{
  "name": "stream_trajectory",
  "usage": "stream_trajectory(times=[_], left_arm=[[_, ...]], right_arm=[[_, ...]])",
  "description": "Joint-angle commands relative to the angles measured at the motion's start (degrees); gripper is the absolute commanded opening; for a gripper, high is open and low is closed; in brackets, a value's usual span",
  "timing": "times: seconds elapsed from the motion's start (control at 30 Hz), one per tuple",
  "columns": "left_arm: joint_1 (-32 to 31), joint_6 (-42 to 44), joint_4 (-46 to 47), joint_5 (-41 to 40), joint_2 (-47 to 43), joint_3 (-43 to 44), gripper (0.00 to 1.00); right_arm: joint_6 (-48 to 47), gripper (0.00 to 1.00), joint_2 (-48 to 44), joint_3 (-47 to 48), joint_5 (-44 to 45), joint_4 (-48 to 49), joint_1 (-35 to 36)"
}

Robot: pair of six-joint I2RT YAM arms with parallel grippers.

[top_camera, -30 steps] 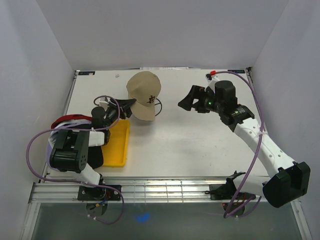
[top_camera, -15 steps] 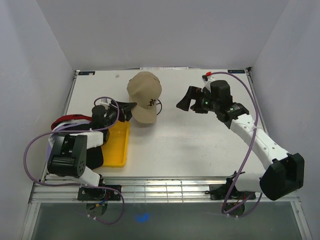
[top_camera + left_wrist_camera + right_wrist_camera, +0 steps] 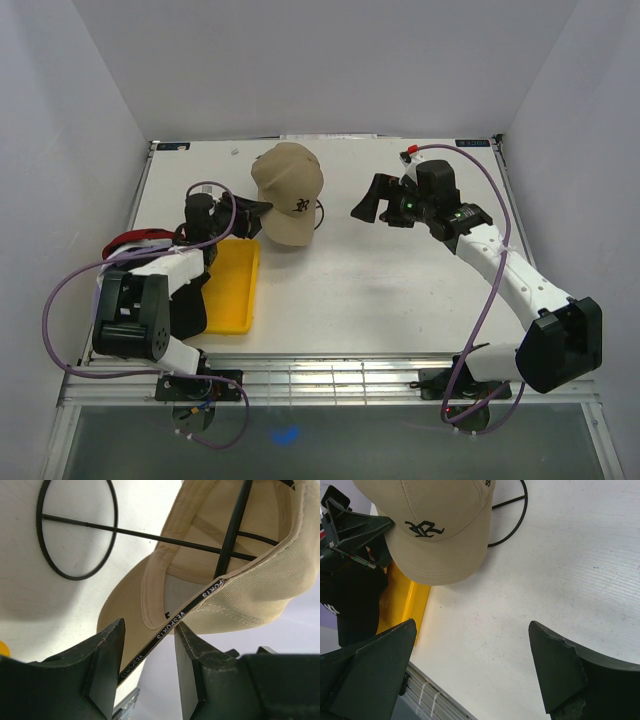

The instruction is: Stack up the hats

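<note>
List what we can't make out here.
- Stand: top view, cap covers all but a wire loop.
- Red-and-white item: top view, left arm hides most; unidentifiable.
- Cap crown: right wrist view, cut by top edge.
- Tray: top view, left arm covers its left side.

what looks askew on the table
The tan hat sits lopsided on the wire stand, its edge lifted enough that the left wrist view sees inside it; that edge runs between the fingers of the open left hand. Nothing else stands out.

Overhead view; two wrist close-ups sharing cap (image 3: 440, 540)
</note>
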Motion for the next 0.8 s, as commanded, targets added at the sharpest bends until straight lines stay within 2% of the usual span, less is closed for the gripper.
stream_trajectory(times=[0.0, 0.23, 0.77], left_arm=[[0.31, 5.19, -12.19, -4.35, -0.80, 3.25, 0.54], [0.40, 7.92, -18.70, -6.11, 1.75, 5.80, 0.56], [0.40, 11.79, -26.18, -8.92, 4.39, 7.91, 0.56]], right_arm=[[-0.65, 0.99, -0.27, 0.32, -1.08, 2.61, 0.01], [-0.73, 0.99, -0.44, -0.64, -0.99, 2.70, 0.01], [-1.26, 1.00, -0.44, -1.43, -0.82, 2.52, 0.01]])
